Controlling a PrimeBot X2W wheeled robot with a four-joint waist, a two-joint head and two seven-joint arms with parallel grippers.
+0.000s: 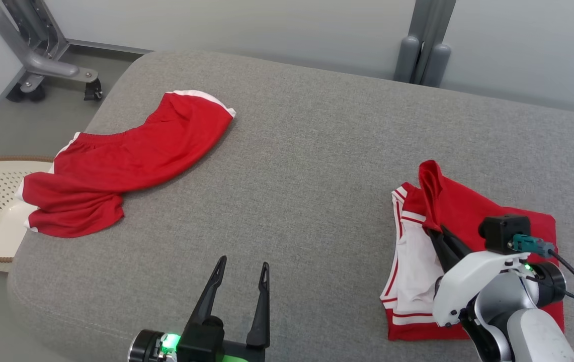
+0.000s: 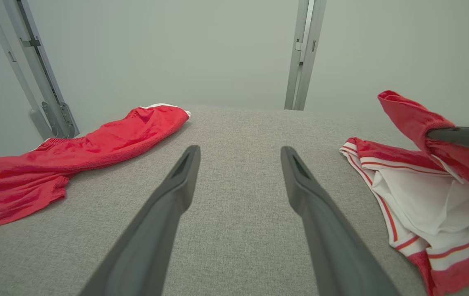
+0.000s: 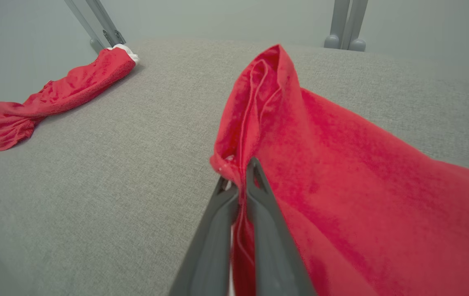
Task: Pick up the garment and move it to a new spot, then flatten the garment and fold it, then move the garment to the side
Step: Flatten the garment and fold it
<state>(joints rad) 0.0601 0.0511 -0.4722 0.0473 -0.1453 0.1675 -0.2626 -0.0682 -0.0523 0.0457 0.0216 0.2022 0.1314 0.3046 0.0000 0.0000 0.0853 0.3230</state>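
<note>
Two red garments lie on the wide grey cushion (image 1: 317, 166): shorts (image 1: 126, 161) at the far left, and the red-and-white garment (image 1: 412, 261) at the near right. The right gripper (image 1: 436, 231) pinches a raised red fold of that garment, while the left gripper (image 1: 244, 262) hovers at the near middle, jaws wide apart.

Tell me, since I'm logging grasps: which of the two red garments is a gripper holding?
The red-and-white garment at right: the right gripper has jaws shut on its raised fold. The red shorts lie free.
</note>
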